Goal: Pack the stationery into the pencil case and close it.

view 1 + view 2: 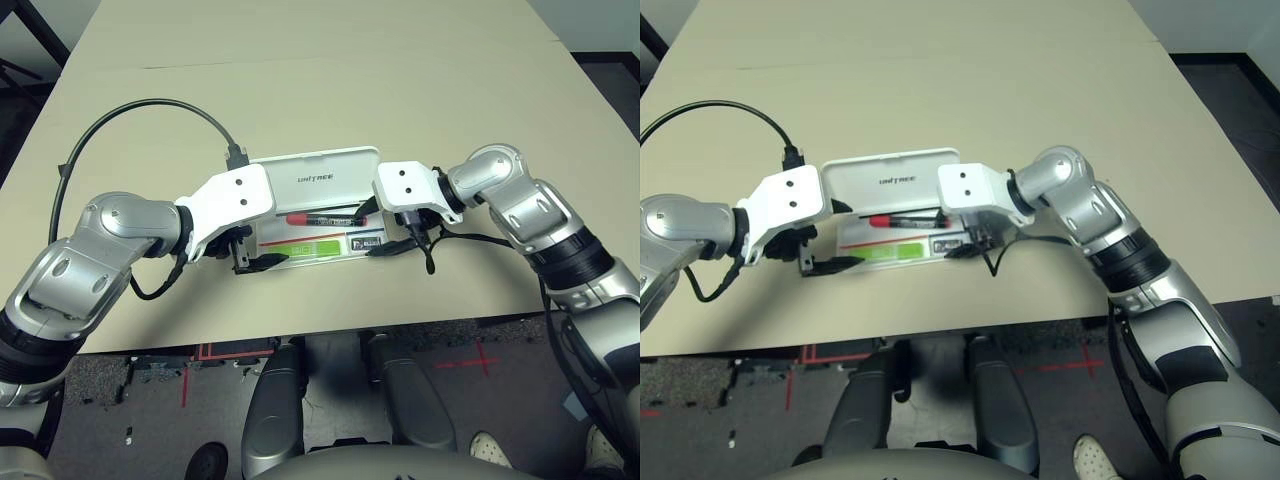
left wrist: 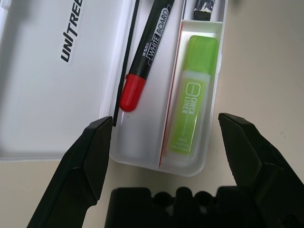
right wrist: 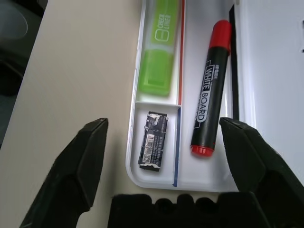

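all 3 items lie in the tray of the flat white hard pencil case (image 1: 330, 245). its raised printed lid (image 1: 318, 178) lies beyond my released right claw (image 3: 164, 142) and released left claw (image 2: 161, 137), long axis between them.

Head stereo pair overhead, wrist cameras close (both facing pencil case (image 2: 142, 161))

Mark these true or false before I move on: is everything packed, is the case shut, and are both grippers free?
1. The red marker lies inside the pencil case. True.
2. The green stick lies on the table outside the case. False: it sits in a tray compartment.
3. The lid is closed. False: it stands open.
4. The left gripper is open and holds nothing. True.
5. The right gripper grips the marker. False: it is open and empty.
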Robot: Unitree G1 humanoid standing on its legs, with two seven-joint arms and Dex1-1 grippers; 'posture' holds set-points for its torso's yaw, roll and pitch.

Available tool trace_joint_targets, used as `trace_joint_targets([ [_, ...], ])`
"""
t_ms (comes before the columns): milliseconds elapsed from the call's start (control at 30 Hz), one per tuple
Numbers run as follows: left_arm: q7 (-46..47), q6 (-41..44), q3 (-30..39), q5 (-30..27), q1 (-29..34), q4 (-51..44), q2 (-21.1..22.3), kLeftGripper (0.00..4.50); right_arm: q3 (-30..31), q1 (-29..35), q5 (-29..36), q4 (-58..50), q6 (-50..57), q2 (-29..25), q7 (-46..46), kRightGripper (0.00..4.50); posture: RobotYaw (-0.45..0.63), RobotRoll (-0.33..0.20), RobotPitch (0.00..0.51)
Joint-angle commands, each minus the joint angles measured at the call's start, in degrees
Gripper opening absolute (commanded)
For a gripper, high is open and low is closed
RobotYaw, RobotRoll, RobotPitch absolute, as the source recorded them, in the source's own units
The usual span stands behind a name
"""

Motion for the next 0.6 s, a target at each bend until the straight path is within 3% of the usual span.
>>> trace_joint_targets([
  [33, -0.44, -0.25, 0.53, -0.19, 0.82, -0.46, 0.99, 4.5, -4.52, 0.51, 3.6, -2.23, 2.11, -2.75, 1.02, 4.47, 0.04, 0.0, 0.228],
  [300, -0.49, -0.77, 1.79, -0.1, 1.9, 0.57, 2.07, 4.5, -12.05, 2.75, 9.96, -6.21, 16.3, -11.61, 1.08, 4.47, 0.03, 0.0, 0.224],
  [600, -1.41, -3.23, 1.57, 0.87, 1.26, 4.76, 2.72, 4.5, -15.47, 4.11, 13.89, -7.09, 21.91, -19.02, 1.87, 4.47, 0.0, 0.0, 0.219],
])
